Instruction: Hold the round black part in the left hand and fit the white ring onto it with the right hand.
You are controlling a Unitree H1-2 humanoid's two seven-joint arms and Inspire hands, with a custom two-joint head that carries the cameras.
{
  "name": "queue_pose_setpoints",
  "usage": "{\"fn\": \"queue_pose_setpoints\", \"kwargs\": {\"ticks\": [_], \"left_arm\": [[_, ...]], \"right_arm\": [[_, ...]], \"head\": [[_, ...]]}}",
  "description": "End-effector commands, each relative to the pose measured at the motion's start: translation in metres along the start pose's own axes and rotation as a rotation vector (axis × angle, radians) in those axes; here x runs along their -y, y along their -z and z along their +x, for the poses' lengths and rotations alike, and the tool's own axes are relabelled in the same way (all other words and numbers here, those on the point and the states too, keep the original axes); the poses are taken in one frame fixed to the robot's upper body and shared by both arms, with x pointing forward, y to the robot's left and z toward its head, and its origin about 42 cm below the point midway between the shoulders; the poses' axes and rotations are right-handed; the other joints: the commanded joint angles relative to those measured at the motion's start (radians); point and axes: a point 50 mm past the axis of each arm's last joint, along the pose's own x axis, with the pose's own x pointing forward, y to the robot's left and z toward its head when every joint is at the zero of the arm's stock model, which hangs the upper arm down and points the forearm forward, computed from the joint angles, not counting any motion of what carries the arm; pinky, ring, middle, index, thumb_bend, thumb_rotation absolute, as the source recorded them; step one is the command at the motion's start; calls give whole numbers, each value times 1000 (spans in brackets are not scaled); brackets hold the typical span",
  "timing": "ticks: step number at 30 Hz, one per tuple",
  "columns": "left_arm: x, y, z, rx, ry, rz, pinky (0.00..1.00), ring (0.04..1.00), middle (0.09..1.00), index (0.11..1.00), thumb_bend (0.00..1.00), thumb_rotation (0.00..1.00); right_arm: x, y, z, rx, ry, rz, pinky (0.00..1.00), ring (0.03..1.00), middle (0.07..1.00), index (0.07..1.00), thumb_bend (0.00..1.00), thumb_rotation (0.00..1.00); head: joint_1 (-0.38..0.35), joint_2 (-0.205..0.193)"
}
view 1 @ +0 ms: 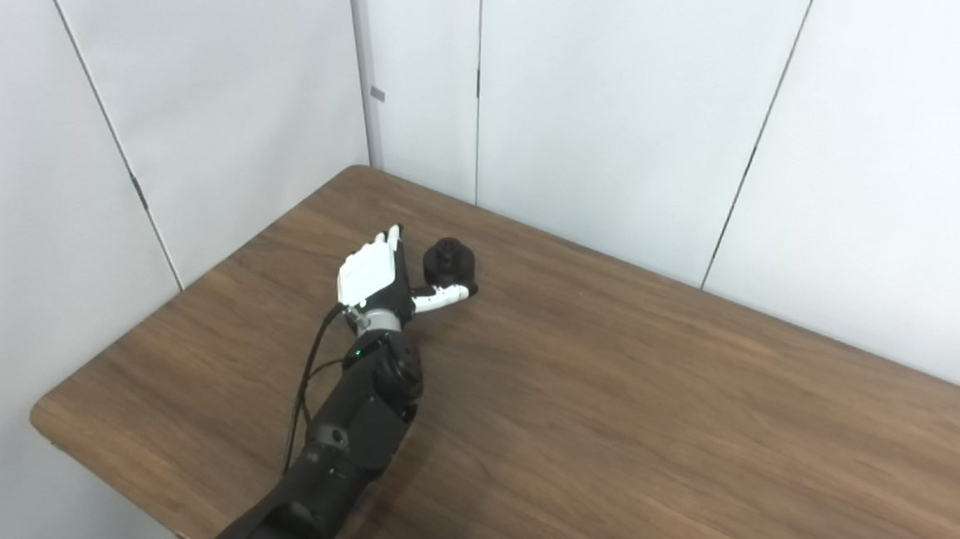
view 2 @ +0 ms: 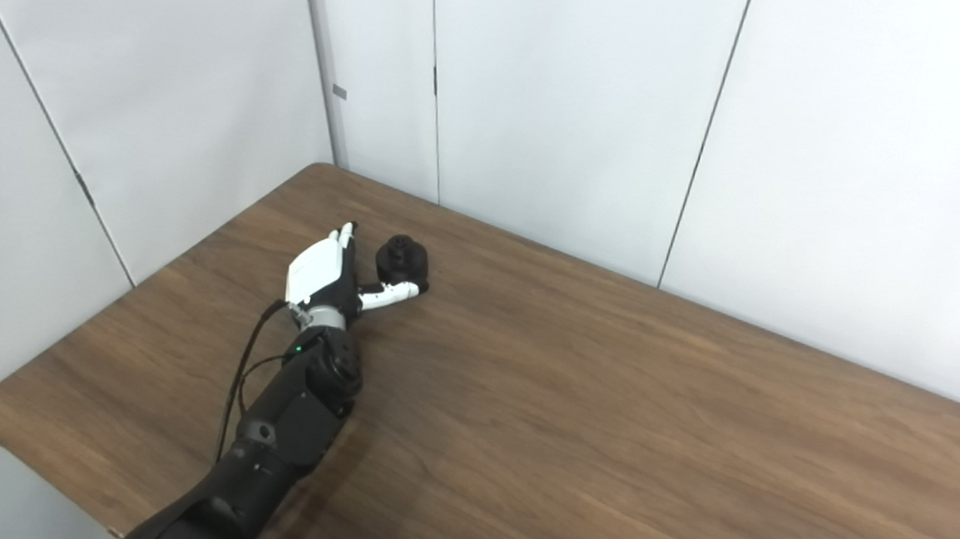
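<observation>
We count one round black part (view 1: 449,263) on the long brown wood-grain table (view 1: 646,413), and one robot hand in view: the left hand (view 1: 379,276), white-backed with dark inner surfaces, at the end of a black jointed arm (view 1: 353,428) that enters from the lower left edge. We see no white ring and no right hand in either eye view.

The round black part sits on the table toward its far left corner, where two pale panelled walls (view 1: 623,103) meet. It looks like a squat disc with a smaller raised knob on top; finer detail is too small for us to tell.

The left hand stands just to the left of the black part, with its white back turned to the left and its fingers (view 1: 390,239) extended upward and together, pointing toward the far corner. Its thumb (view 1: 443,297) reaches out to the right along the near side of the part, with the tip at or against the part's base. The hand is spread wide and is not closed around the part. A thin black cable (view 1: 307,376) loops along the left side of the arm, from the wrist downward, and a small green light (view 1: 356,351) shows just below the wrist.
</observation>
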Motion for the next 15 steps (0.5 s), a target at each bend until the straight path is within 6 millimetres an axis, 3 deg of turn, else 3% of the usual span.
{"fn": "queue_pose_setpoints", "kwargs": {"ticks": [1, 15], "left_arm": [[2, -15, 4, 25, 23, -35, 1000, 1000, 1000, 1000, 1000, 576], [9, -20, 3, 48, 45, -34, 1000, 1000, 1000, 1000, 1000, 575]], "right_arm": [[-8, 30, -36, -108, 38, 57, 1000, 1000, 1000, 1000, 601, 840], [-13, 27, -39, -106, 45, 52, 1000, 1000, 1000, 1000, 586, 857]], "head": [[0, 1], [-15, 3]]}}
